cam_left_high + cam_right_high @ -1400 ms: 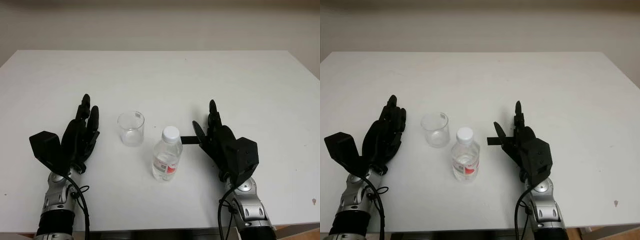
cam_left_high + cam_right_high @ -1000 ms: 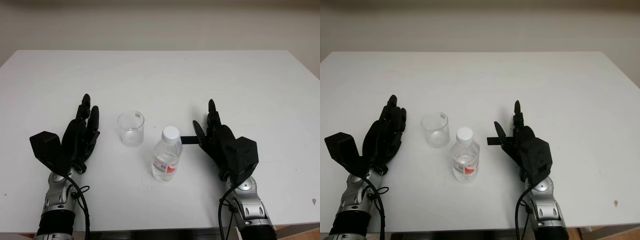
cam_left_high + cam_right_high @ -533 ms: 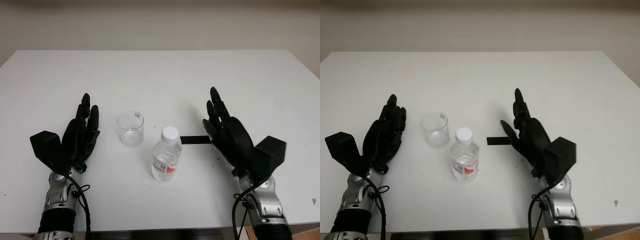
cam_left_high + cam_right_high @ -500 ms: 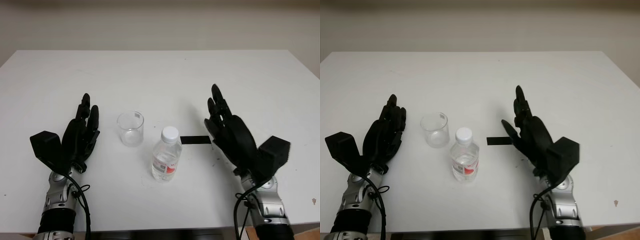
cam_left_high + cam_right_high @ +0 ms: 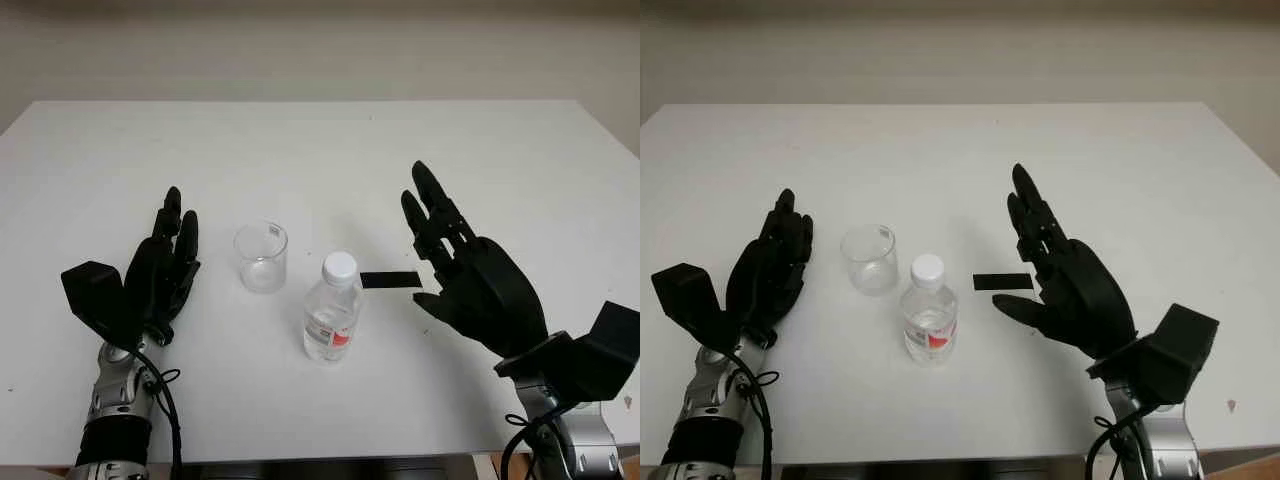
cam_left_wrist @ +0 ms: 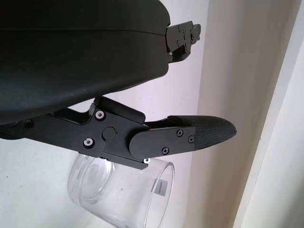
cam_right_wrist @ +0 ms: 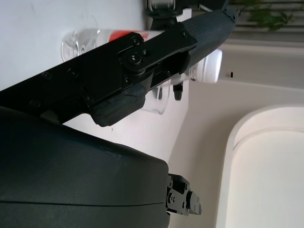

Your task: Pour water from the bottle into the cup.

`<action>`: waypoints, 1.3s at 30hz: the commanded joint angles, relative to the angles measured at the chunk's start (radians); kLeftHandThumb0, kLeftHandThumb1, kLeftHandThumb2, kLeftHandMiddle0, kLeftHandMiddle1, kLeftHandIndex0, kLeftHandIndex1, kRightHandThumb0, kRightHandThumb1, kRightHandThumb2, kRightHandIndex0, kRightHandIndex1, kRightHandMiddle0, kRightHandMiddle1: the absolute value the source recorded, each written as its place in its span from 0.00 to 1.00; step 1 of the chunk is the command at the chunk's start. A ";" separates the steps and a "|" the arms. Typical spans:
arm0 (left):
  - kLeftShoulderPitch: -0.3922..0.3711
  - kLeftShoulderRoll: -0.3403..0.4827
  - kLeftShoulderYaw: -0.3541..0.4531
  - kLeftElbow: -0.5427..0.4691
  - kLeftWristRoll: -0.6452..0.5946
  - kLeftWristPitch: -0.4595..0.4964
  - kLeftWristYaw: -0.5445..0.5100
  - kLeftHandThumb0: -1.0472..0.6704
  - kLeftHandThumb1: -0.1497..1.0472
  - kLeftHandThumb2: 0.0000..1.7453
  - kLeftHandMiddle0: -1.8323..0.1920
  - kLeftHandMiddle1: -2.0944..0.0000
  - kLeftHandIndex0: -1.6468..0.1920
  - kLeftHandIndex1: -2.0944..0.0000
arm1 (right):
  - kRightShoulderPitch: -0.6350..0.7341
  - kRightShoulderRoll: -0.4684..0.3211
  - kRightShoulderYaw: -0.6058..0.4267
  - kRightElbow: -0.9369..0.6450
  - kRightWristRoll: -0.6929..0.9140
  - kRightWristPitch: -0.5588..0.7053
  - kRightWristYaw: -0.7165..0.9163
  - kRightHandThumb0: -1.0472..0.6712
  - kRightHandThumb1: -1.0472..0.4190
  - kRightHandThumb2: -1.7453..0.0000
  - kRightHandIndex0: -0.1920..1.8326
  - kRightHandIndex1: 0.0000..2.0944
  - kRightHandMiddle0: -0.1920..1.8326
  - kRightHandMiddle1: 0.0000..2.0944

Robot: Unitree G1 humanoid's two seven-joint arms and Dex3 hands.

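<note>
right hand (image 5: 478, 278) risen, turned palm-in | open, empty, beside bottle (image 5: 331, 320) | left hand (image 5: 155, 272) open, empty

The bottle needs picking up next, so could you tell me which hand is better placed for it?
Probably the right hand: open, raised beside the bottle, palm toward it. The left hand, open, sits left of the cup.

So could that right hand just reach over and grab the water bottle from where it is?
Probably yes. The right hand is open, raised beside the bottle, and nothing stands between them but a flat black strip on the table. The cup sits on the bottle's far side.
</note>
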 commanded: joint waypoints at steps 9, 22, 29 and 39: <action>-0.001 0.000 0.000 0.007 -0.001 0.006 0.002 0.18 1.00 0.27 1.00 0.98 1.00 0.98 | -0.022 0.074 0.138 0.117 -0.127 -0.038 -0.058 0.00 0.11 0.97 0.00 0.00 0.00 0.00; -0.012 -0.006 0.001 0.024 -0.001 -0.006 0.004 0.18 1.00 0.27 1.00 0.97 1.00 0.98 | -0.070 0.108 0.199 0.225 -0.210 -0.133 -0.093 0.00 0.12 0.97 0.00 0.00 0.00 0.00; -0.021 -0.008 -0.002 0.045 0.004 -0.021 0.009 0.17 1.00 0.27 1.00 0.98 1.00 0.98 | -0.076 0.107 0.204 0.214 -0.198 -0.137 -0.080 0.01 0.11 0.97 0.00 0.00 0.00 0.00; -0.015 -0.021 -0.008 0.041 0.008 -0.034 0.023 0.17 1.00 0.28 1.00 0.98 1.00 0.98 | -0.076 0.123 0.213 0.185 -0.168 -0.117 -0.076 0.03 0.13 0.97 0.00 0.00 0.00 0.00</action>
